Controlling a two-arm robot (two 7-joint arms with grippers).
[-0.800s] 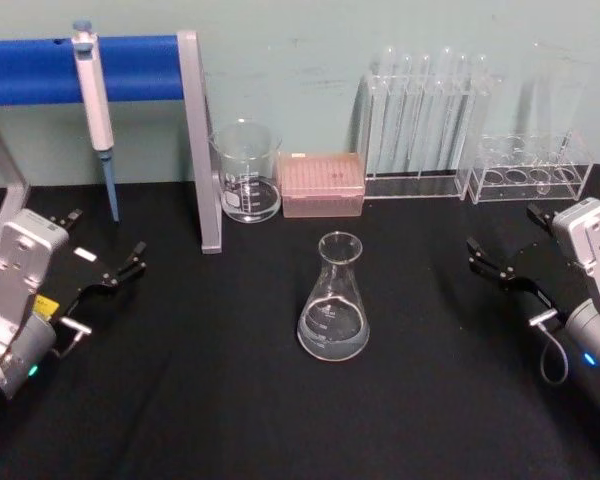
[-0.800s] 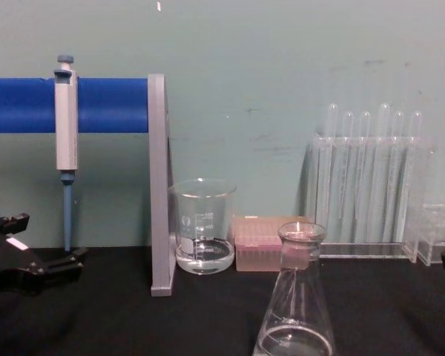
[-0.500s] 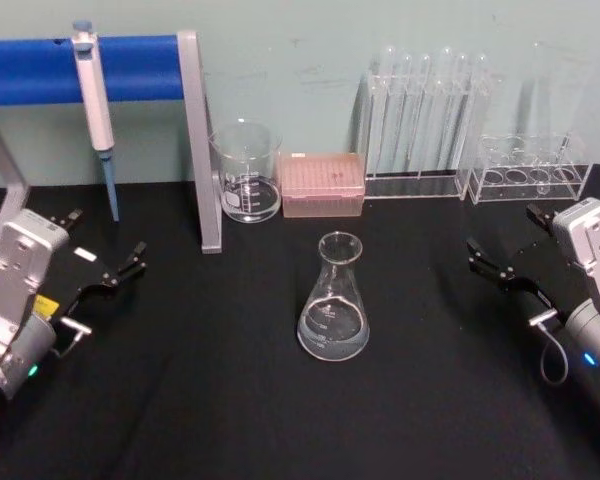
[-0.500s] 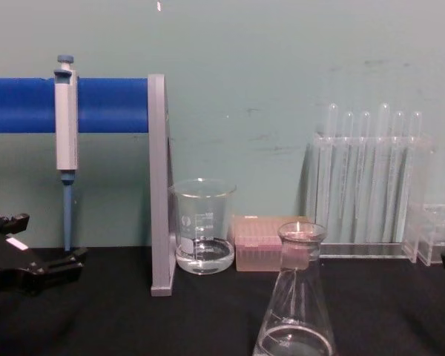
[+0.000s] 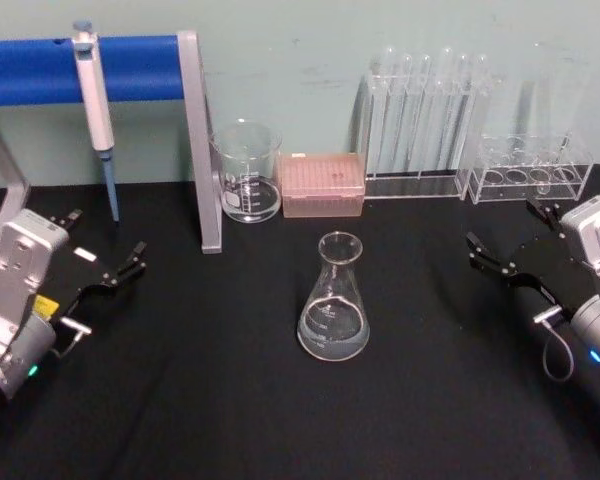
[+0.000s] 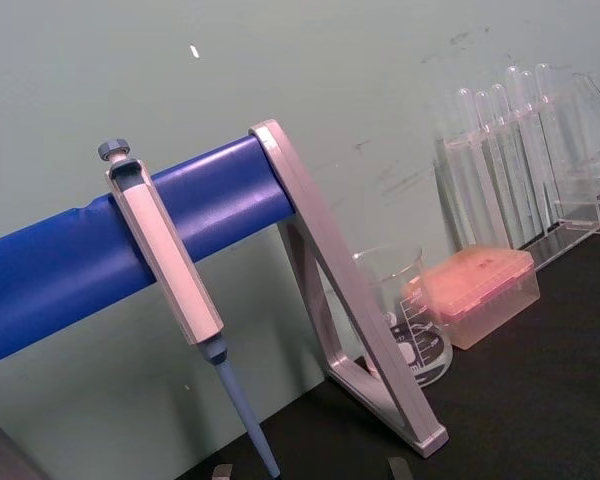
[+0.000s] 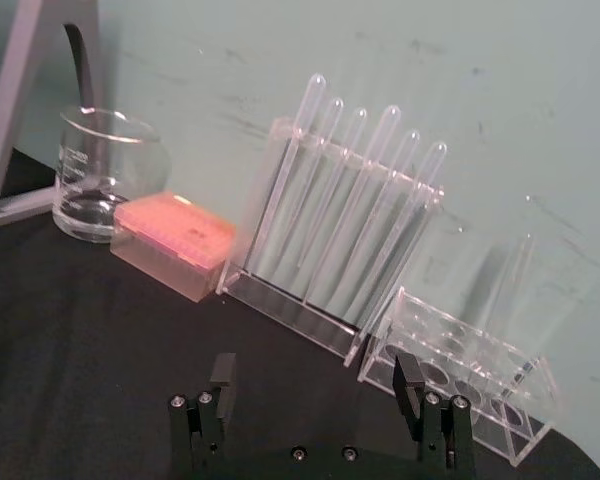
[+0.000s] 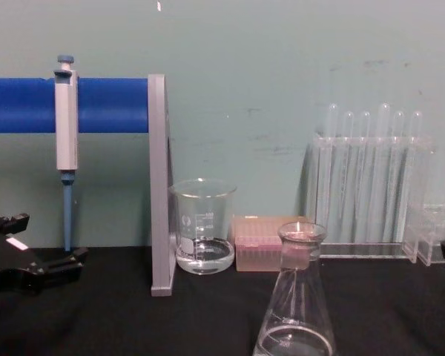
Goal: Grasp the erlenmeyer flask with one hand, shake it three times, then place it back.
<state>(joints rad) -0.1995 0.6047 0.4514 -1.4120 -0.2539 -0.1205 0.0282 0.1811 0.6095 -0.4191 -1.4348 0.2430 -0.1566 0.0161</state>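
The erlenmeyer flask [image 5: 333, 300] stands upright on the black table, near the middle, with a little clear liquid in its base; the chest view shows the flask [image 8: 297, 304] close in front. My left gripper [image 5: 105, 235] rests open at the table's left, well away from the flask, and the chest view has it [image 8: 41, 241] at the left edge. My right gripper [image 5: 502, 226] is open at the right, also apart from the flask. In the right wrist view its fingers [image 7: 223, 372] stand wide apart with nothing between them.
A glass beaker [image 5: 247, 172] and a pink tip box [image 5: 322, 184] sit behind the flask. Test tubes in a clear rack [image 5: 420, 115] and a second low rack [image 5: 533, 170] line the back right. A pipette [image 5: 95, 90] hangs on a blue stand [image 5: 195, 140] at back left.
My right arm has shifted slightly to the right and up. The flask and the left arm have not moved.
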